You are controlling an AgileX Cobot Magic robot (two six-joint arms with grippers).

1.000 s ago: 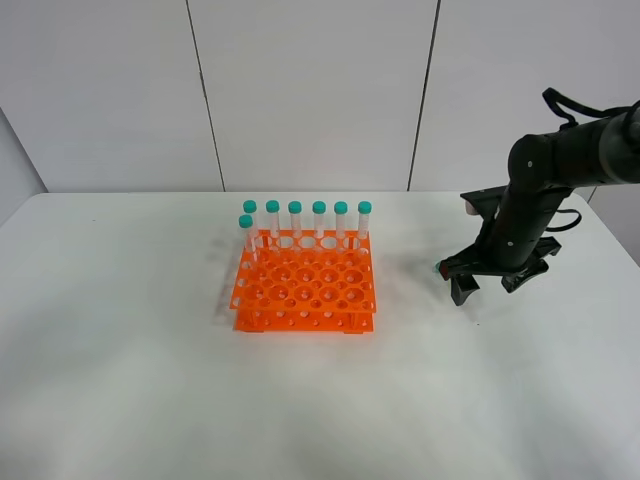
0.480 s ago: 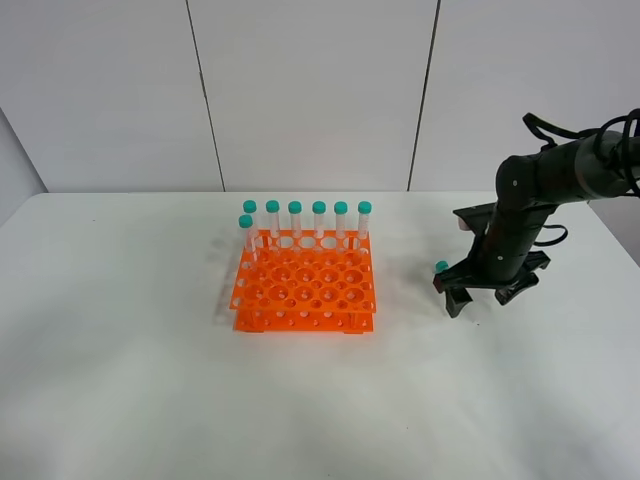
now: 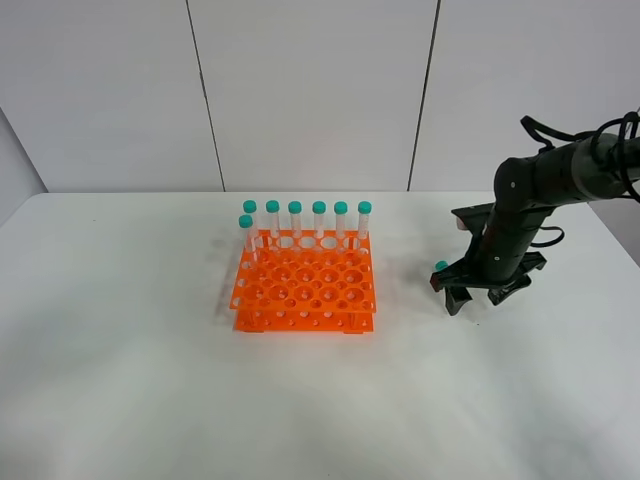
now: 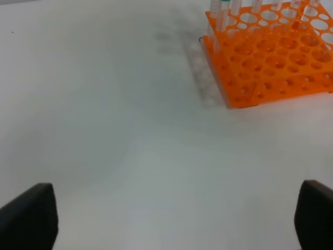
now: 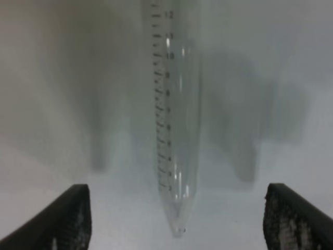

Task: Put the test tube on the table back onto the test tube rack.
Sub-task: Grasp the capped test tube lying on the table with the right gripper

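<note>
A clear test tube with a teal cap (image 3: 441, 266) lies on the white table (image 3: 130, 340), right of the orange test tube rack (image 3: 305, 285). My right gripper (image 3: 478, 293) is low over it, open. In the right wrist view the tube (image 5: 174, 104), with its printed marks and pointed tip, lies between the two wide-apart fingers (image 5: 73, 213) without touching them. The right gripper (image 5: 182, 211) holds nothing. My left gripper (image 4: 171, 219) is open and empty, with the rack (image 4: 270, 57) ahead of it. It does not show in the exterior high view.
Several teal-capped tubes (image 3: 306, 215) stand upright along the rack's back row and far left side. Many front holes of the rack are empty. A grey wall stands behind the table.
My right arm has shifted a little left and lowered over the lying tube. It has barely moved in the last half second. The tube and rack have not moved.
</note>
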